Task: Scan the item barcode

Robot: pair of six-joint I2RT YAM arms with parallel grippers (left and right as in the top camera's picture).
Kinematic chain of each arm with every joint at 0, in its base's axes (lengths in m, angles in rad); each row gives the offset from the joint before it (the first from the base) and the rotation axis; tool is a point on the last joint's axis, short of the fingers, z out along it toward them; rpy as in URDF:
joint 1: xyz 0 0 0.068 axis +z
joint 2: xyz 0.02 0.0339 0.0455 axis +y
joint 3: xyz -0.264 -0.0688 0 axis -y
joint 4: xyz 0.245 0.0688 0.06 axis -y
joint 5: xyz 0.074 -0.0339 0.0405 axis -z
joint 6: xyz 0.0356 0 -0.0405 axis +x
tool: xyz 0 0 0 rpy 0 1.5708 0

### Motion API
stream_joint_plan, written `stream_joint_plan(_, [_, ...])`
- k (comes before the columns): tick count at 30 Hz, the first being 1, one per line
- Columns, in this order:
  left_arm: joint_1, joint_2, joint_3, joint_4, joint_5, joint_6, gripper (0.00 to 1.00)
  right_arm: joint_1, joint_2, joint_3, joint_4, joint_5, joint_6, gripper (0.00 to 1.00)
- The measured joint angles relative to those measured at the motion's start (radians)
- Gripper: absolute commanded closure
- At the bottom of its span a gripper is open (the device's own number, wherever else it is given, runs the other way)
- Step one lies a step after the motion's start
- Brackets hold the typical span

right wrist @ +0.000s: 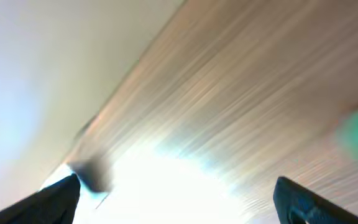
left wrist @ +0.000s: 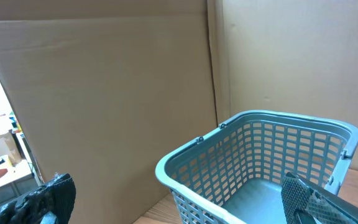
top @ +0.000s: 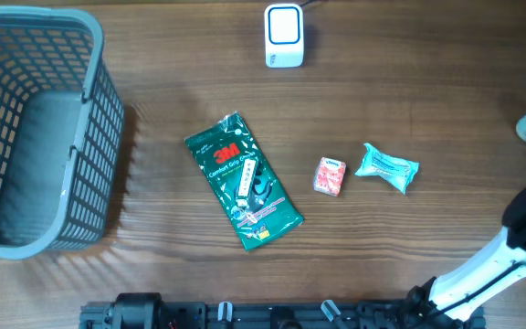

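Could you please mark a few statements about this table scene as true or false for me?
1. The basket stands at the left side of the table. True.
2. The green 3M package lies inside the basket. False: it lies on the table, to the right of the basket.
3. The small orange box lies between the 3M package and the teal packet. True.
4. The left hand grips the teal packet. False: it is open and empty, facing the basket.
5. The white scanner touches the 3M package. False: it stands apart, at the far side of the table.
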Motion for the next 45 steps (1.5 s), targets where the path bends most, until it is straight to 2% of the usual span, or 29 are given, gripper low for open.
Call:
stream_joint_plan(2, [0.0,0.0,0.0,0.001,0.0,0.0,0.0,0.108,-0.002,-0.008,-0.172,-0.16,0.01,0.0])
stream_joint_plan(3, [0.0,0.0,0.0,-0.001,0.0,0.0,0.0,0.163,0.001,-0.018,-0.266,-0.153,0.012,0.0])
stream_joint_plan(6, [0.0,0.0,0.0,0.0,0.0,0.0,0.0,0.415,0.001,-0.05,-0.452,0.048,-0.021,0.0])
stream_joint_plan(11, [0.0,0.0,0.0,0.0,0.0,0.0,0.0,0.763,0.001,-0.05,-0.457,0.207,-0.241,0.0])
stream_joint_plan(16, [0.0,0.0,0.0,0.0,0.0,0.0,0.0,0.998,0.0,-0.05,-0.459,0.357,-0.247,0.01])
stream_joint_plan(19, [0.0,0.0,0.0,0.0,0.0,0.0,0.0,1.104,-0.035,-0.055,-0.459,0.383,-0.244,0.0])
stream_joint_plan(26, [0.0,0.0,0.0,0.0,0.0,0.0,0.0,1.167,-0.452,-0.08,-0.454,0.399,-0.224,0.0])
stream_joint_plan(29, [0.0,0.0,0.0,0.001,0.0,0.0,0.0,1.167,-0.623,-0.28,-0.445,0.449,-0.187,0.0])
stream_joint_plan(30, [0.0,0.0,0.0,0.0,0.0,0.0,0.0,1.167,-0.644,-0.479,-0.365,0.536,-0.107,0.0])
stream_joint_plan(31, [0.0,0.0,0.0,0.0,0.0,0.0,0.0,1.167,-0.62,-0.588,-0.334,0.581,-0.068,0.0])
stream_joint_plan(33, [0.0,0.0,0.001,0.005,-0.003,0.0,0.0,1.168,-0.637,-0.797,-0.073,0.682,-0.042,0.0])
stream_joint_plan(34, [0.0,0.0,0.0,0.0,0.0,0.0,0.0,1.17,-0.613,-0.959,0.002,0.772,-0.029,0.0])
stream_joint_plan(35, [0.0,-0.001,0.0,0.002,-0.003,0.0,0.0,1.17,-0.529,-1.093,0.036,0.858,-0.017,0.0])
stream_joint_plan(36, [0.0,-0.001,0.0,0.0,-0.003,0.0,0.0,1.169,-0.481,-1.152,0.051,0.908,-0.014,0.0])
stream_joint_plan(40, [0.0,-0.001,0.0,0.001,-0.003,0.0,0.0,1.168,-0.415,-1.201,0.193,1.101,-0.016,0.0])
stream_joint_plan(45, [0.0,-0.001,0.0,0.0,-0.003,0.0,0.0,1.16,-0.393,-1.199,0.377,1.173,-0.091,0.0])
